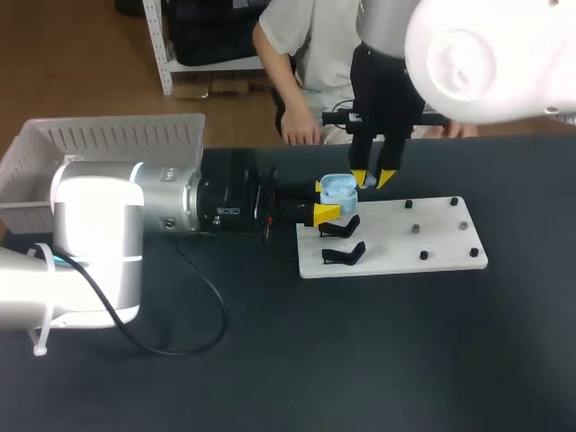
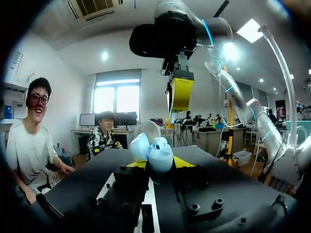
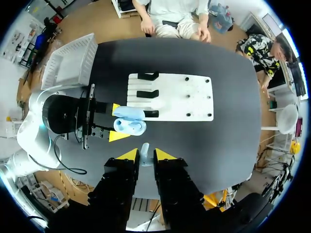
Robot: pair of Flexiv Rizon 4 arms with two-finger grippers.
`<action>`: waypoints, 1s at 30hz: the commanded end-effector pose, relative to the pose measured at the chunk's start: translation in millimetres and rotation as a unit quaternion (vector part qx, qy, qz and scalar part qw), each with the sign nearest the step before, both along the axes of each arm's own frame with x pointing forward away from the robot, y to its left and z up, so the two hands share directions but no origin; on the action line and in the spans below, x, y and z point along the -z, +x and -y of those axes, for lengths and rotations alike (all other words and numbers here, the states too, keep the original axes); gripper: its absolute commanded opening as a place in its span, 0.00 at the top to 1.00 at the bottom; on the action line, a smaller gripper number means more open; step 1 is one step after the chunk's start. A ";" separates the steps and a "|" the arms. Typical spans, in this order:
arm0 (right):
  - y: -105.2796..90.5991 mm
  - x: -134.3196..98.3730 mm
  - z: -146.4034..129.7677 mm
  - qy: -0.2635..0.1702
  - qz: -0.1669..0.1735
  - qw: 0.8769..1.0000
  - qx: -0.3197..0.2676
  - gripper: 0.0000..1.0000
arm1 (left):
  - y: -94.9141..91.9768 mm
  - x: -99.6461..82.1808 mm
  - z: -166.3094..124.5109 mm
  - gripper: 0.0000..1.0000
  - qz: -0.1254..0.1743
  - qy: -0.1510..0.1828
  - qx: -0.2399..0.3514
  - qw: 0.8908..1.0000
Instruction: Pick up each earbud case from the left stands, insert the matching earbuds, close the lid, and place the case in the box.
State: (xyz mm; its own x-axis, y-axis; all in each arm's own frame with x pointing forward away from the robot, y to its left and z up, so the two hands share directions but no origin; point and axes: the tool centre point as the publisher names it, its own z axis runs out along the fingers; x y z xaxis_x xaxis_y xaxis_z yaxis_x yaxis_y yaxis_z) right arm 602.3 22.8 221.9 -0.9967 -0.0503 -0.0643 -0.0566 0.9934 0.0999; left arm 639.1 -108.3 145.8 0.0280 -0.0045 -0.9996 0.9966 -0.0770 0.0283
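Note:
A light blue earbud case [image 1: 338, 188] with its lid up is held over the near-left end of the white board [image 1: 432, 243]; my left gripper [image 1: 326, 200] is shut on it from both sides. In the left wrist view the case [image 2: 160, 154] sits between the yellow tips, lid [image 2: 140, 146] tilted back. Just above and right of the case, my right gripper [image 1: 373, 179] points down, shut on a pale earbud [image 3: 145, 148]. From the right wrist view the open case [image 3: 130, 126] lies above and left of the right gripper's tips. Three empty black stands [image 1: 342, 229] remain on the board.
A white slatted box [image 1: 108, 148] stands at the table's back left. Small dark pegs [image 1: 417, 229] dot the board's right half. A black cable [image 1: 202, 306] loops over the table by my left arm. A person's hand [image 1: 300, 133] rests at the far edge.

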 end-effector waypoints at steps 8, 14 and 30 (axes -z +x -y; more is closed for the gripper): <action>5.0 -0.9 -23.3 -0.028 -0.008 0.998 -0.058 1.00 | -1.3 0.8 0.3 1.00 0.002 -0.002 -0.003 1.000; 9.1 -2.1 -32.9 -0.039 -0.017 0.995 -0.085 1.00 | -1.3 0.8 0.3 1.00 0.002 -0.002 -0.003 1.000; 13.1 10.7 -40.3 -0.052 -0.022 0.991 -0.121 1.00 | -1.3 0.8 0.3 1.00 0.002 -0.002 -0.003 1.000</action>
